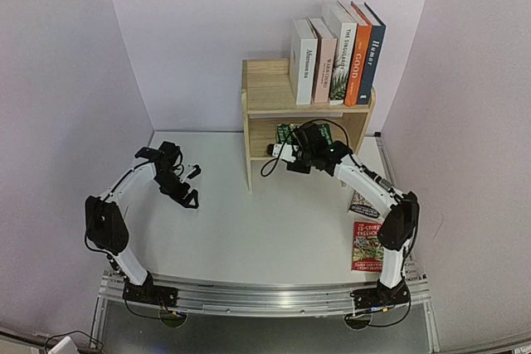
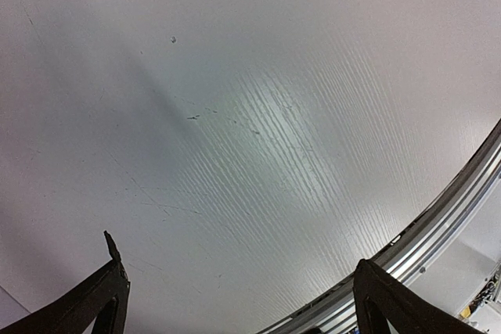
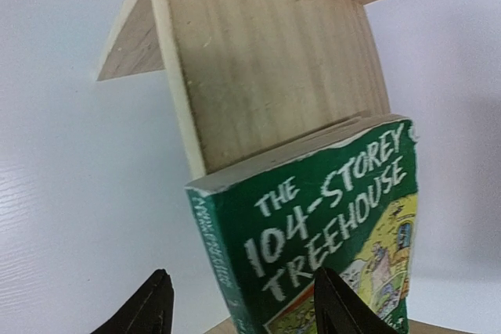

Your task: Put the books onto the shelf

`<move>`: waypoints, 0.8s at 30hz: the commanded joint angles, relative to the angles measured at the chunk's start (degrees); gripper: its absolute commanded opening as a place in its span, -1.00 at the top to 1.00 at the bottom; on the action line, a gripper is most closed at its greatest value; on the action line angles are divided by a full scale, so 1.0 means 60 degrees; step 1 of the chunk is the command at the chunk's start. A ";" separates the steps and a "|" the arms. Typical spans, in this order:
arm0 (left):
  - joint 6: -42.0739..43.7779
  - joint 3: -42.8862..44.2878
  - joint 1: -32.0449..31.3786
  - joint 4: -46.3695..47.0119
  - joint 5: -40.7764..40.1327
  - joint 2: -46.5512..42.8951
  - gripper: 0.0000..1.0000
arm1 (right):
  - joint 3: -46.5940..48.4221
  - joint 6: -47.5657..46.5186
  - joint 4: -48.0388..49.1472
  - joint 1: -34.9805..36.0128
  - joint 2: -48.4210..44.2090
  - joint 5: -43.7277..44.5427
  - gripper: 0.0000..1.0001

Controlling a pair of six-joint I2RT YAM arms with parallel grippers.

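Green Treehouse paperback [image 3: 329, 224] against shelf [image 3: 266, 76]; right fingers [image 3: 149, 310] grip unclear, left fingers [image 2: 86, 303] wide, empty.

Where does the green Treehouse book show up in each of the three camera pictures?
Top external: green Treehouse book, mid-picture, in the lower tier of the wooden shelf.
Left wrist: not in it.
Right wrist: green Treehouse book lower middle, before a wooden shelf panel.
Shared landmark: the wooden shelf.
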 commanded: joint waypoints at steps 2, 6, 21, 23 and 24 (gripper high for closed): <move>0.0154 0.0142 -0.0002 -0.0085 0.0112 0.0082 -0.99 | 0.0163 0.0275 -0.0263 0.0009 -0.0049 -0.0098 -0.17; 0.0155 0.0161 -0.0002 -0.0102 0.0109 0.0086 -0.99 | 0.0604 0.0307 -0.0261 -0.0049 0.0261 -0.0029 0.03; 0.0197 0.0039 -0.0002 -0.0041 0.0006 -0.0013 -0.99 | 0.1473 0.0158 -0.0262 -0.0123 0.0924 0.0281 0.26; 0.0197 0.0039 -0.0002 -0.0045 0.0009 -0.0014 -0.99 | 0.1536 0.0151 -0.0261 -0.0128 0.0955 0.0301 0.27; 0.0200 0.0039 -0.0002 -0.0041 0.0008 -0.0014 -0.99 | 0.1547 0.0151 -0.0261 -0.0125 0.0973 0.0314 0.28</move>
